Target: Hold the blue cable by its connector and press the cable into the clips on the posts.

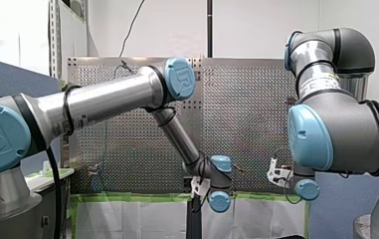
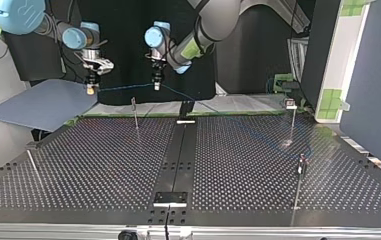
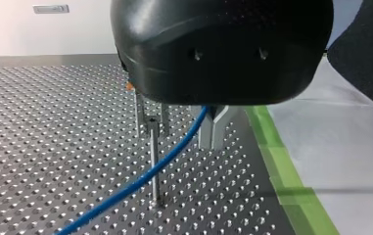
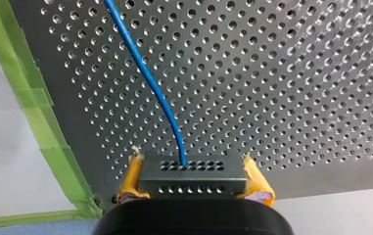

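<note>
Right gripper — pads clamped on connector of blue cable; left gripper — fingers closed, cable passing between them.

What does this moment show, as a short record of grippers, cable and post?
right gripper: shut on the connector, yellow pads either side
left gripper: fingers closed, cable running between them
post: ahead of the left gripper, cable crossing its shaft below the clip
cable span: raised above the table between both grippers
</note>
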